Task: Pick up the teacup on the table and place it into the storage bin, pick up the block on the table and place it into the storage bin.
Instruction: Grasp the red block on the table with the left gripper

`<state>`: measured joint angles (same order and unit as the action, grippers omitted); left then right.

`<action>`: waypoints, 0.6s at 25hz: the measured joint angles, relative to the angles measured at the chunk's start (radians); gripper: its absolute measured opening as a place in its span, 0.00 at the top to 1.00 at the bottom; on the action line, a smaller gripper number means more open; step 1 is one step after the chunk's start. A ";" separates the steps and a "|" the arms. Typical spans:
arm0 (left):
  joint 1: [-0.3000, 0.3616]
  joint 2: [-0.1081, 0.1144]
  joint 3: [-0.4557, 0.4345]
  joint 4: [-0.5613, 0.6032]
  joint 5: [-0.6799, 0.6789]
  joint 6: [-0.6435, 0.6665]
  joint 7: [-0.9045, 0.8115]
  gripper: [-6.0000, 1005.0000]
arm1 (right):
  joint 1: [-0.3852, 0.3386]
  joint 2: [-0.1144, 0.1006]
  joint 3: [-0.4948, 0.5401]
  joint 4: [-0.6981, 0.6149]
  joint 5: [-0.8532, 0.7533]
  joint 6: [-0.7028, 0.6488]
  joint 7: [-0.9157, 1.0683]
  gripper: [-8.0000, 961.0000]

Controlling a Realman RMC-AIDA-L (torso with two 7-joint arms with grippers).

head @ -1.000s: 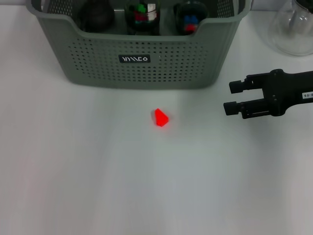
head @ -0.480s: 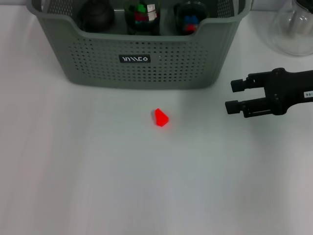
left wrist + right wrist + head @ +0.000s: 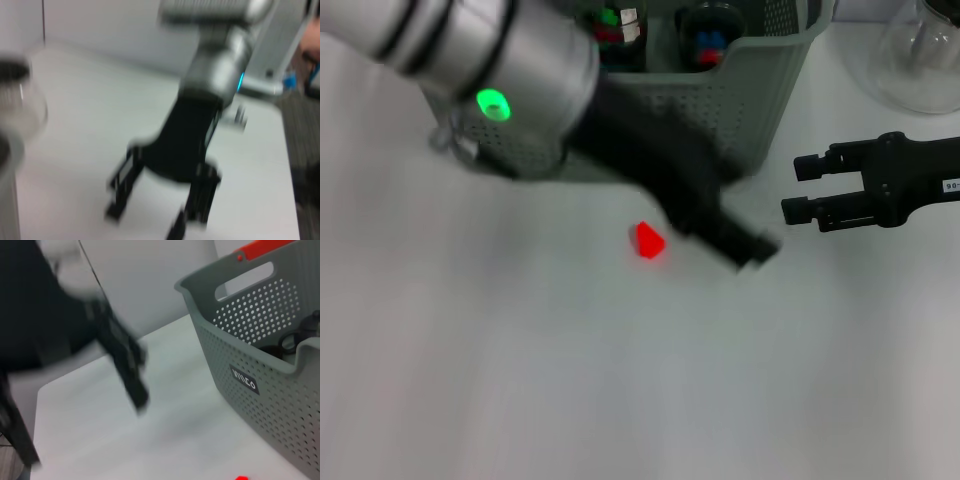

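Block (image 3: 648, 241), a small red piece, lay alone on the white tabletop (image 3: 520, 380) at the centre of the head view, just in front of the storage bin (image 3: 760, 90) at the top. The left pincer (image 3: 755, 250) was stretched diagonally from the upper left, its tip just right of the block; I could not tell how its fingers stood (the arm was blurred). The right pincer (image 3: 798, 190), spread and empty, waited at the right edge, probably leaving room. No teacup showed on the tabletop.
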<state>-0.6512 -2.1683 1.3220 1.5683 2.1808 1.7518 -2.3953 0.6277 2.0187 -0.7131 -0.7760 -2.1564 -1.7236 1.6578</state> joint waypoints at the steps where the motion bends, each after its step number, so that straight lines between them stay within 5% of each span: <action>1: -0.002 0.000 0.017 -0.021 0.023 -0.001 -0.011 0.12 | 0.000 0.000 0.001 0.001 0.000 0.000 0.000 0.19; 15: -0.042 -0.003 0.228 -0.219 0.309 -0.206 -0.247 0.12 | 0.001 0.003 0.000 0.007 -0.002 0.001 0.001 0.19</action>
<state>-0.6935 -2.1713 1.5497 1.3492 2.4897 1.5462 -2.6421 0.6290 2.0216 -0.7135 -0.7690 -2.1581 -1.7226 1.6592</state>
